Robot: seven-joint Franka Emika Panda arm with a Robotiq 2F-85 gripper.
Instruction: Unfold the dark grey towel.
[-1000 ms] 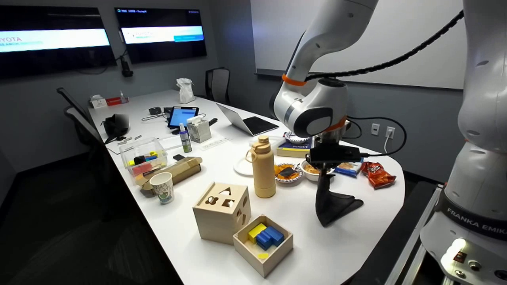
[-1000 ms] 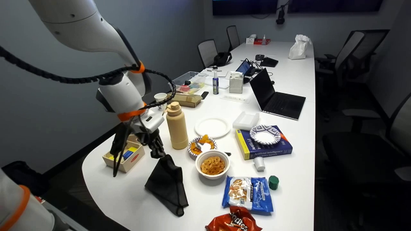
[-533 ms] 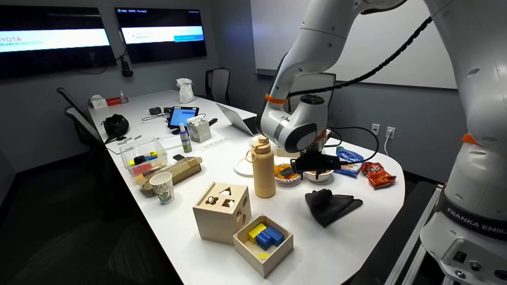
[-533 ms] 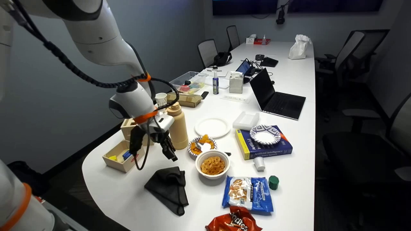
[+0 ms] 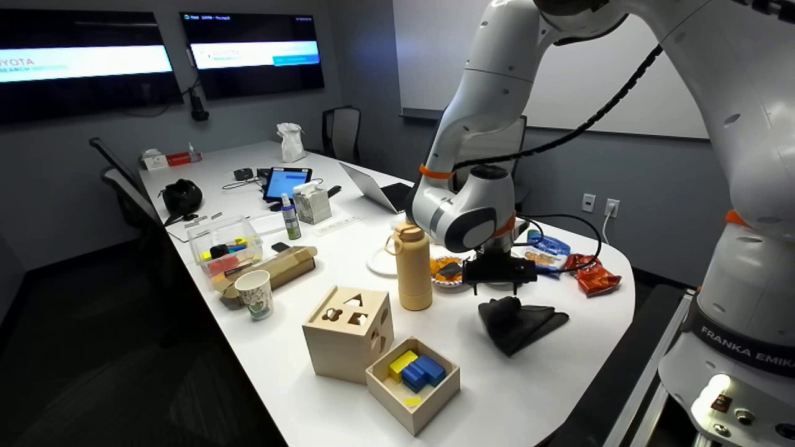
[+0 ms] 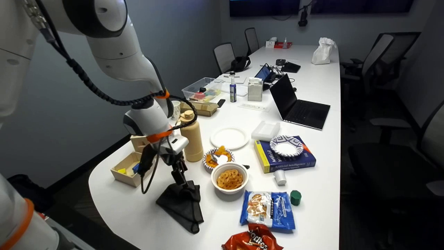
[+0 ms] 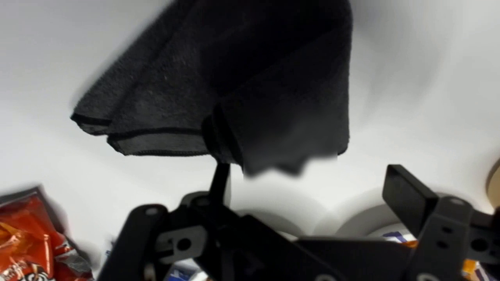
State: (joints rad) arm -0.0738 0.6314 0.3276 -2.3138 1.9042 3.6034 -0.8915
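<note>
The dark grey towel (image 5: 525,329) lies folded and rumpled on the white table, with a bunched part on its side toward the bottle. In both exterior views my gripper (image 5: 495,290) points down just above that part of the towel (image 6: 180,205). Seen from the wrist, the towel (image 7: 273,78) spreads ahead of the gripper (image 7: 308,175), its layered hems showing on the left. Wide apart stand the two fingers (image 7: 408,195), with nothing held between them. Whether a fingertip touches the cloth I cannot tell.
Close by are a tan bottle (image 5: 414,273), a bowl of pretzels (image 6: 229,177) and a paper bowl of orange snacks (image 6: 218,158). A wooden shape box (image 5: 349,335) and an open block tray (image 5: 413,385) stand near the bottle. Blue (image 6: 267,210) and red (image 5: 593,273) snack bags lie at the side.
The gripper has opened and let go of the raised towel end, which has dropped onto the rest. It moved away toward the bottle, then came lower over the cloth.
</note>
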